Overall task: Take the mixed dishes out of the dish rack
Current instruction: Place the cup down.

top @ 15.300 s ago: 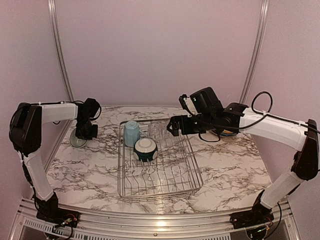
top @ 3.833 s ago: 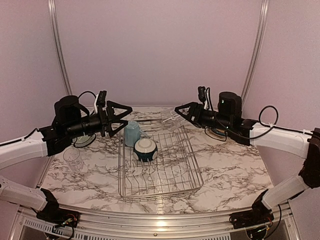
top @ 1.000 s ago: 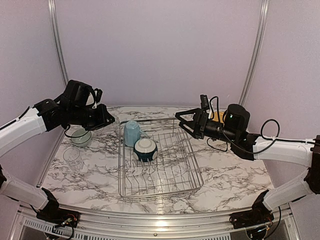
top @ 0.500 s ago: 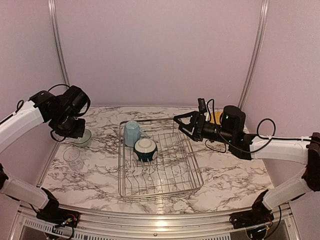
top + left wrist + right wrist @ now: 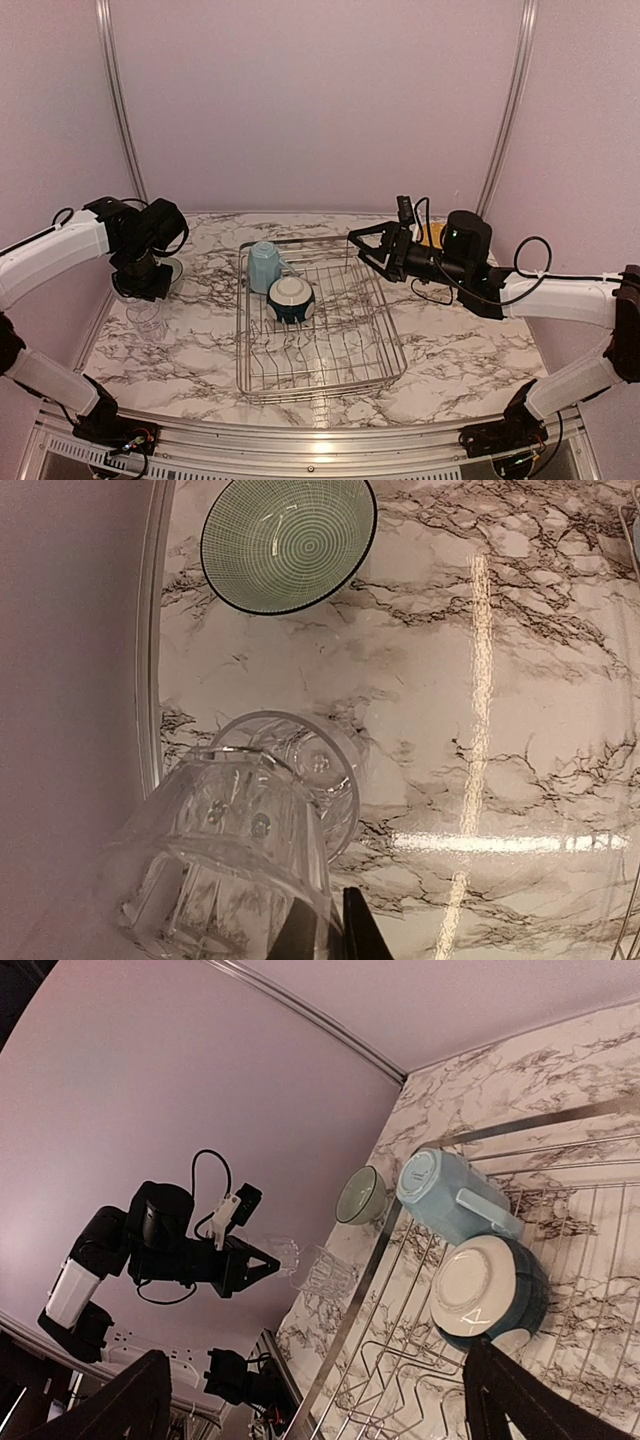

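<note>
Over marble table (image 5: 460, 345), left end effector (image 5: 325, 935) grips glass (image 5: 225, 860); right end effector (image 5: 366, 245) spread empty.

Dish rack (image 5: 345, 345): silver wire-grid basket with low sides and rows of upright prongs, sitting mid-table.

Light blue mug (image 5: 263, 266): upside down in the rack's far-left corner.

Dark-teal-and-white bowl (image 5: 291, 298): just beside the mug on the nearer side, inverted, white foot showing.

Grey-green bowl (image 5: 288, 542): upright on the table left of the rack, by the wall. Fine ringed pattern inside, dark rim.

Clear glass (image 5: 320, 770): stands upright, nearer than that bowl and apart from it.

Second clear glass (image 5: 225, 865): ribbed and tilted, held off the table in the left gripper (image 5: 140, 287). It overlaps the first glass in the wrist view; contact cannot be told.

Yellow plate (image 5: 432, 235): only a sliver shows at the table's far right.
</note>
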{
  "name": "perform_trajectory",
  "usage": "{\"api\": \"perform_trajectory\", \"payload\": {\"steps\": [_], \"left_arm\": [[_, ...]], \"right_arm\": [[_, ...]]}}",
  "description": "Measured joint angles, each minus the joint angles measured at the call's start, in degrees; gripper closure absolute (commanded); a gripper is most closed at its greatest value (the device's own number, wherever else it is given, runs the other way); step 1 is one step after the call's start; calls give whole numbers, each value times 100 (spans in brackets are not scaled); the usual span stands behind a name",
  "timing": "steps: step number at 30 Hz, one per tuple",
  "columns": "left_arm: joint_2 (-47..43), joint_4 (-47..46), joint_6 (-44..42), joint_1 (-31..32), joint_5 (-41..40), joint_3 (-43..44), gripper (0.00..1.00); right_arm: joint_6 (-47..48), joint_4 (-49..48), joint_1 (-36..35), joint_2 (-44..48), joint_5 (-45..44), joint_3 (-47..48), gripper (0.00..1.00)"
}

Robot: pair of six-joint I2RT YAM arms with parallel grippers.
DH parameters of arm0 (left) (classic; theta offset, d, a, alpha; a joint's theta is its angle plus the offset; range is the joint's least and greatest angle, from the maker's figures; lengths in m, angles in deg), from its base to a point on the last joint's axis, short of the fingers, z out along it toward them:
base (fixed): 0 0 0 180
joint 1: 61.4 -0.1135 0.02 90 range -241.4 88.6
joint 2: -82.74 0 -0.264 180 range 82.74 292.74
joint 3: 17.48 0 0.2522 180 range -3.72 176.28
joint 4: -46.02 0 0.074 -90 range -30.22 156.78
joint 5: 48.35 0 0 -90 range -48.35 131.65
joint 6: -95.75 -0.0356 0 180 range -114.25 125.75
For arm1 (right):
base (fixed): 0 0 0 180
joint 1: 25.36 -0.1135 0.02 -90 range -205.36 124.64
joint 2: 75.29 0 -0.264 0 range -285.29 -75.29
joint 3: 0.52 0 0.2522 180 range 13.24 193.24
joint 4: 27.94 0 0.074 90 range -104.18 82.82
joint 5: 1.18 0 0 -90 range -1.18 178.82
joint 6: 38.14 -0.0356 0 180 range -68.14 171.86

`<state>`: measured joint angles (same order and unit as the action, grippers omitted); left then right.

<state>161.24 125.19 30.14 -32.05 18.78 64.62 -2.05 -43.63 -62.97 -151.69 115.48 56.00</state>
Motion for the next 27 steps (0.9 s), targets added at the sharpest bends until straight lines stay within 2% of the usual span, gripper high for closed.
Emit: {"api": "perform_trajectory", "payload": {"steps": [20, 27], "left_arm": [[295, -229, 24, -166, 210, -299, 100], [319, -260, 31, -166, 236, -361, 89]], "right_arm": [[0, 0, 26, 0, 4, 0, 2], [-2, -2, 26, 0, 2, 0, 2]]}}
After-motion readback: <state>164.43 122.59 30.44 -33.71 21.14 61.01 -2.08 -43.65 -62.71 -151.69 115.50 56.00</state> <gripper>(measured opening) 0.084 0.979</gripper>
